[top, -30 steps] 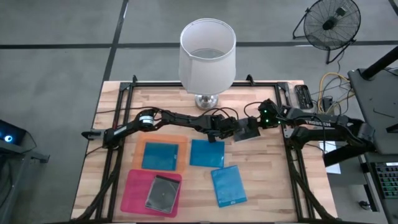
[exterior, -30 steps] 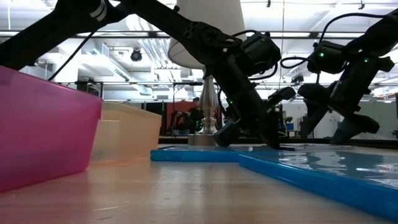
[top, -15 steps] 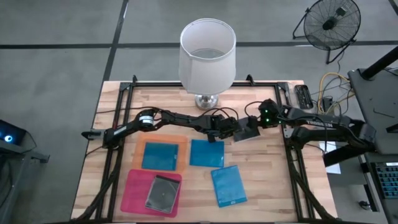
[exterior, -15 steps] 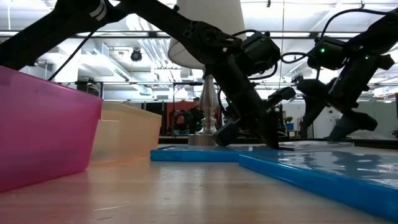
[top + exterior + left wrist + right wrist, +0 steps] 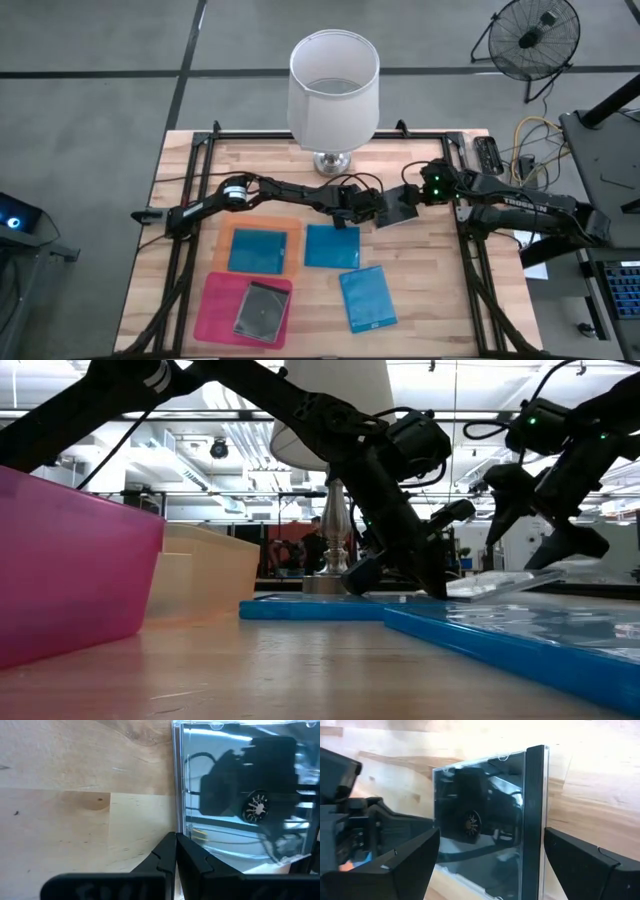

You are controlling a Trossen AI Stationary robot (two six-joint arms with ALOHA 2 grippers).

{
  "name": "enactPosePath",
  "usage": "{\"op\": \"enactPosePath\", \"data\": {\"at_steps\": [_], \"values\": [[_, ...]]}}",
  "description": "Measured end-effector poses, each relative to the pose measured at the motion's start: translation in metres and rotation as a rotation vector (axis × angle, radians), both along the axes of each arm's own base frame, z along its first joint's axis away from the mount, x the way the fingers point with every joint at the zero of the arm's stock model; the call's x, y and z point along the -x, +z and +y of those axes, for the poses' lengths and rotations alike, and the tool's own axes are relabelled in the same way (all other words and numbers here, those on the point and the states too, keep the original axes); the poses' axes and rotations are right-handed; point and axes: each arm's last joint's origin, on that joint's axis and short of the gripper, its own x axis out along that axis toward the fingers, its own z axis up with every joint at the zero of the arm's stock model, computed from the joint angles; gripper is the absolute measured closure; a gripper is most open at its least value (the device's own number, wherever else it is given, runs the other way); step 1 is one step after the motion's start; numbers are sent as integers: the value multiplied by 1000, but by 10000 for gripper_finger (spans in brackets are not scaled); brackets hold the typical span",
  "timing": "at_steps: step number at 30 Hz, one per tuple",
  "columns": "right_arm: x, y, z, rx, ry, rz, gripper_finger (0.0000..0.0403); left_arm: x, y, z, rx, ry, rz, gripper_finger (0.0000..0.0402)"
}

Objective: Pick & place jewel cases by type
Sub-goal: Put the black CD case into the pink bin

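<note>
A clear jewel case (image 5: pixel 396 212) lies between my two grippers at mid-table; it also shows in the right wrist view (image 5: pixel 485 830) and the left wrist view (image 5: pixel 245 805). In the low view the case (image 5: pixel 500 582) is tilted, its right end raised. My right gripper (image 5: pixel 492 837) spans it. My left gripper (image 5: pixel 175 851) is shut, its tips at the case's left edge. Two blue cases (image 5: pixel 332 245) (image 5: pixel 366 297) lie flat on the table. A third blue case (image 5: pixel 258 250) lies in the orange tray. A dark case (image 5: pixel 262 310) lies in the pink tray. My left gripper meets the case's left edge (image 5: pixel 176 827) near a corner with its shut fingertips, slanting down from the table's left. That end of the case stays down by the table. My right gripper pinches the case across its width, one finger (image 5: pixel 400 865) at the open edge, one (image 5: pixel 585 865) at the dark spine (image 5: pixel 536 820). The fingers slant down from the table's right. The case's right end is lifted and tilted.
A white-shaded lamp (image 5: pixel 333 90) stands on its silver foot (image 5: pixel 333 161) just behind the grippers. The orange tray (image 5: pixel 228 235) and pink tray (image 5: pixel 215 300) sit at the near left. Bare wood shows at the near right (image 5: pixel 430 300).
My right gripper has gone up a little while spanning the clear case. The case's right end has lifted off the table and the case now tilts, while its left end stays down by my left gripper.
</note>
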Motion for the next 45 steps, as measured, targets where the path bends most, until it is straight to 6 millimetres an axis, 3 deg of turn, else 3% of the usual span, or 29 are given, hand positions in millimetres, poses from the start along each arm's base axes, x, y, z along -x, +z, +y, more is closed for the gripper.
{"op": "enactPosePath", "data": {"at_steps": [29, 45], "values": [[3, 9, 2, -11, -47, -68, 60, 2, -3, 0, 0, -1, 8, 401], [4, 26, 3, 13, -98, -230, 60, 2, -3, 0, 1, -1, 14, 402]]}}
